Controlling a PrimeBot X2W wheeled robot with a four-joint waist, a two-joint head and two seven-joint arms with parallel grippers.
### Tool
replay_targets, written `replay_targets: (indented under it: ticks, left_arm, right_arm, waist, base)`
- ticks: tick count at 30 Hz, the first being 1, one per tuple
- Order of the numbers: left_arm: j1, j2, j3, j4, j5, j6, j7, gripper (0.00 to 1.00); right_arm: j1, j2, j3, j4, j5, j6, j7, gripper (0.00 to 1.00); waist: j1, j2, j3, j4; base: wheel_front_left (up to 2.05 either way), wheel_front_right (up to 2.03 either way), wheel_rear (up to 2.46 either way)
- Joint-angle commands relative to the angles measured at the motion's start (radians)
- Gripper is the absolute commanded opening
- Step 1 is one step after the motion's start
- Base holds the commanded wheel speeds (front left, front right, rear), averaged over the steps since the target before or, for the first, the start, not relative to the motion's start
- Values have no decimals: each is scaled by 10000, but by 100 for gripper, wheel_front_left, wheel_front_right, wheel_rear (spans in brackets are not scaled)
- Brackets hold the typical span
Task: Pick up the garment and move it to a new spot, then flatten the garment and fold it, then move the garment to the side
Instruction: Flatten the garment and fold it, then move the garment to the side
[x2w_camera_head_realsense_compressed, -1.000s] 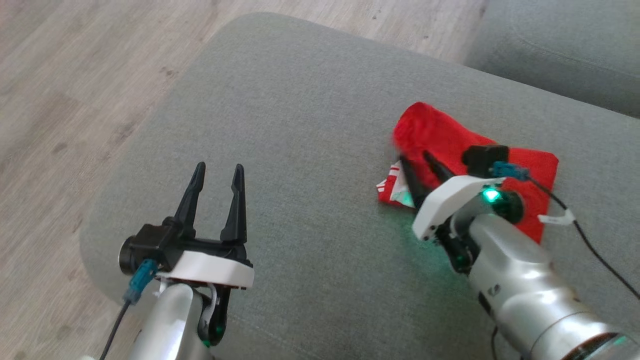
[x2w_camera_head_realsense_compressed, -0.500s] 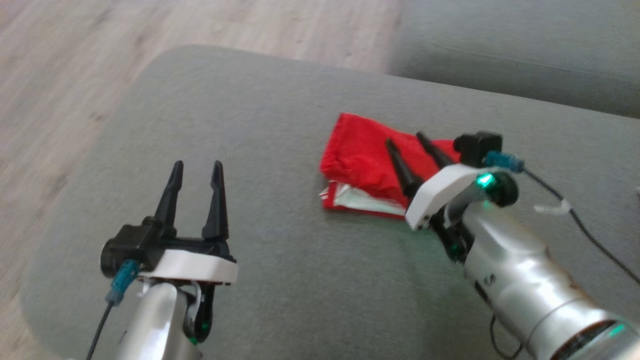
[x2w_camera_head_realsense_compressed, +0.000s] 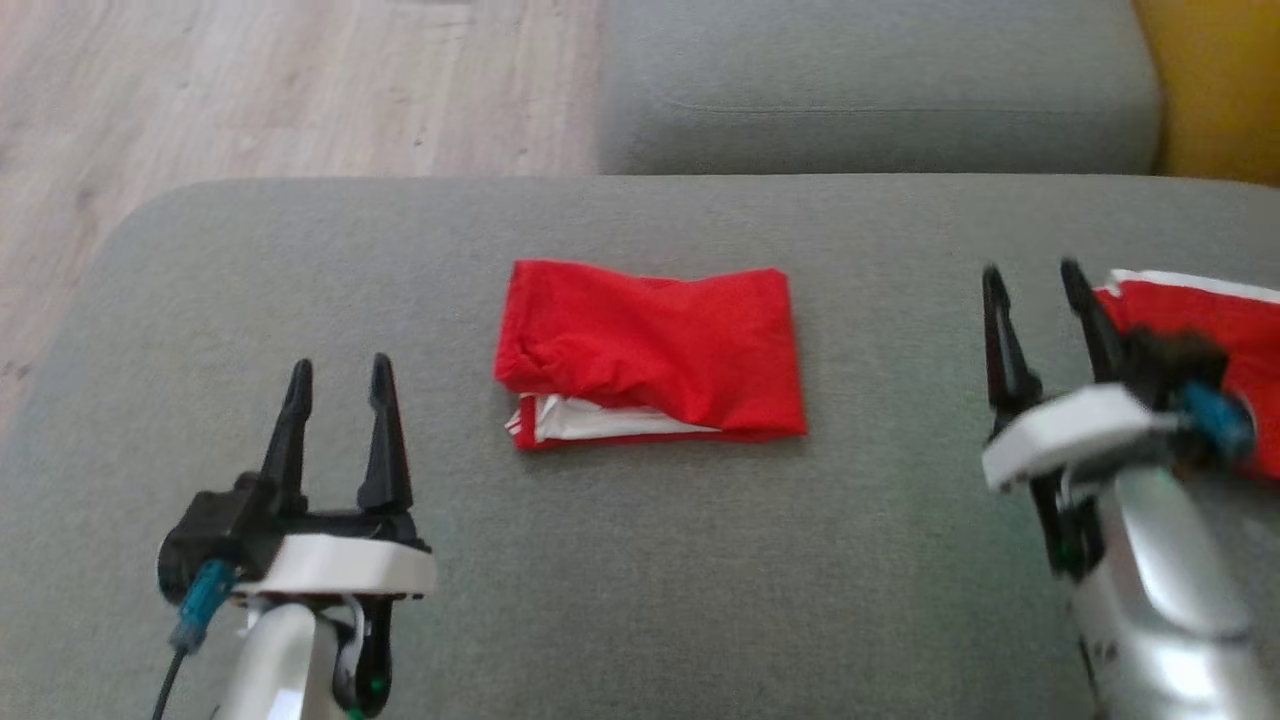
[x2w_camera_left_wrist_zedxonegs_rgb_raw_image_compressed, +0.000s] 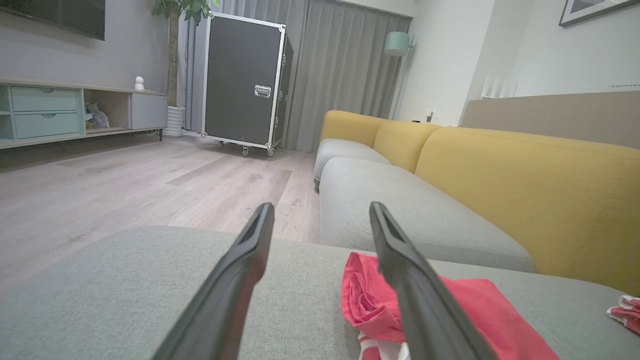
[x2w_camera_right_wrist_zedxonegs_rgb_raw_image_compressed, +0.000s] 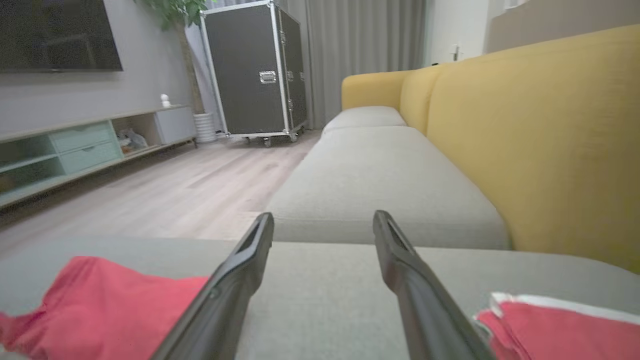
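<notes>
The garment (x2w_camera_head_realsense_compressed: 650, 350) lies near the middle of the grey seat cushion (x2w_camera_head_realsense_compressed: 640, 580), between our two grippers and touched by neither. We see bare cushion on every side of it: a wide strip in front, a narrower one behind, and open fabric to both left and right. The cushion's rounded left edge drops to the wooden floor (x2w_camera_head_realsense_compressed: 250, 90); along its far edge a seam separates it from a second grey cushion (x2w_camera_head_realsense_compressed: 870, 90); a yellow backrest (x2w_camera_head_realsense_compressed: 1220, 90) closes the far right corner. A red-and-white cloth (x2w_camera_head_realsense_compressed: 1200, 310) lies at the right edge of the head view, just beside our right gripper (x2w_camera_head_realsense_compressed: 1032, 270); we cannot tell whether they touch. That gripper stands with its fingers spread and nothing between them; our left gripper (x2w_camera_head_realsense_compressed: 340, 363) hovers at the near left, equally spread and empty, well apart from the garment. The garment is red and folded into a rough rectangle; its left end is bunched and creased; its right end lies flatter with a straight edge; a white layer with red stripes peeks out along its near edge.
</notes>
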Motion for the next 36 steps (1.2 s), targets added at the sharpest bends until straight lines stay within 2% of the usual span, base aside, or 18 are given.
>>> replay_targets:
  ticks: [1, 3, 7, 13, 27, 36]
  left_arm:
    - [-154, 109, 413, -351, 103, -20, -49, 100]
    - [11, 97, 526, -365, 128, -26, -49, 100]
    - [366, 68, 786, -402, 65, 6, -49, 100]
    - [647, 38, 762, -484, 101, 5, -49, 100]
    - [294, 28, 509, -434, -28, -33, -49, 100]
    - [-299, 27, 210, -340, -121, -59, -49, 100]
  right_arm:
    - [38, 307, -130, -723, -322, -7, -105, 100]
    - [670, 552, -609, -1357, -746, -7, -105, 100]
    - [1700, 794, -918, -2225, -1369, -7, -106, 100]
    - [2224, 838, -960, -2702, -1004, -7, -106, 100]
    - [1930, 841, -939, -2826, -890, -7, -28, 100]
    - [560, 842, -392, -2103, -902, -7, 938, 100]
  waist:
    - [1, -1, -55, -195]
    - [1, -1, -67, -312]
    - [1, -1, -84, -483]
    - [1, -1, -43, -575]
    - [1, -1, 373, -259]
    - [1, -1, 1186, 361]
  base:
    - [0, 0, 0]
    - [0, 0, 0]
    - [0, 0, 0]
    - [0, 0, 0]
    - [0, 0, 0]
    - [0, 0, 0]
